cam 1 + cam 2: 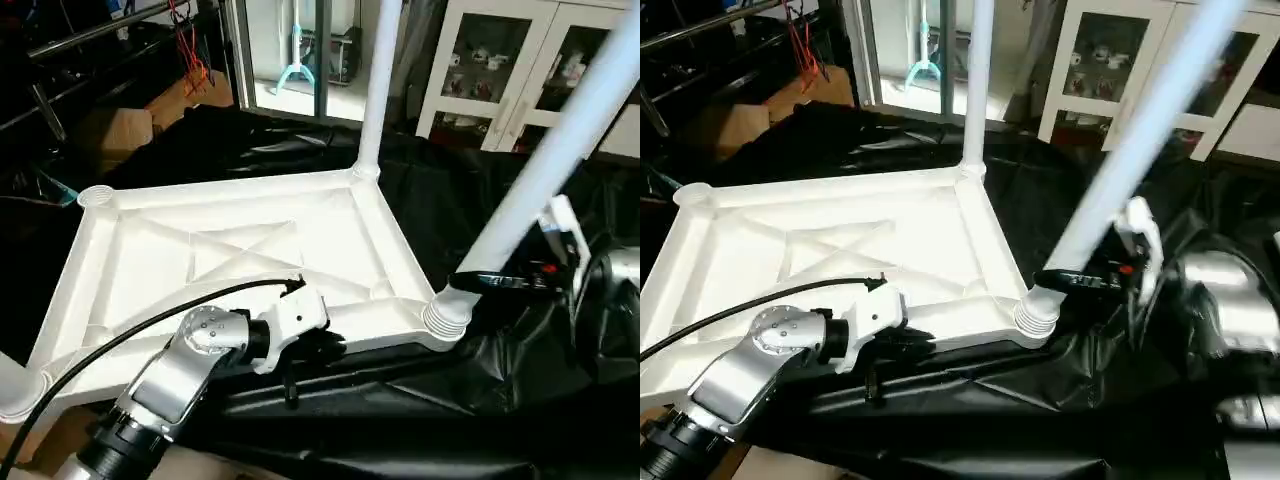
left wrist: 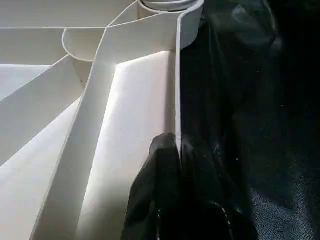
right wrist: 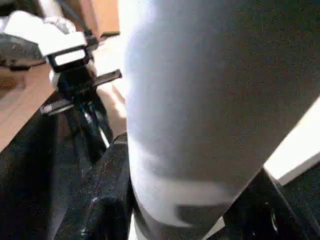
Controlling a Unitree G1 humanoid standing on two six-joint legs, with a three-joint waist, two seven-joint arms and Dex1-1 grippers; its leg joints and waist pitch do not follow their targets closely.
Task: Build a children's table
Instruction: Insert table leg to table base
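The white tabletop [image 1: 250, 250] lies upside down on black cloth, its X-ribbed underside facing up. One white leg [image 1: 378, 80] stands upright in the far right corner socket. A second leg [image 1: 560, 140] leans out of the near right socket [image 1: 447, 318]. My right gripper [image 1: 500, 282] is shut on this leg just above the socket, a black finger [image 3: 107, 200] on either side. My left gripper [image 2: 177, 145] is shut on the tabletop's near rim [image 2: 177, 90], its fingers [image 2: 152, 185] straddling the wall. The far left socket [image 1: 97, 196] stands open, and a white stub [image 1: 12, 388] shows at the near left corner.
Black cloth [image 1: 400, 410] covers the work surface around the tabletop. A white glass-door cabinet [image 1: 500, 60] stands behind at the right. A cardboard box [image 1: 110, 130] and metal bars [image 1: 90, 35] sit at the back left. A black cable [image 1: 120, 335] runs along my left forearm.
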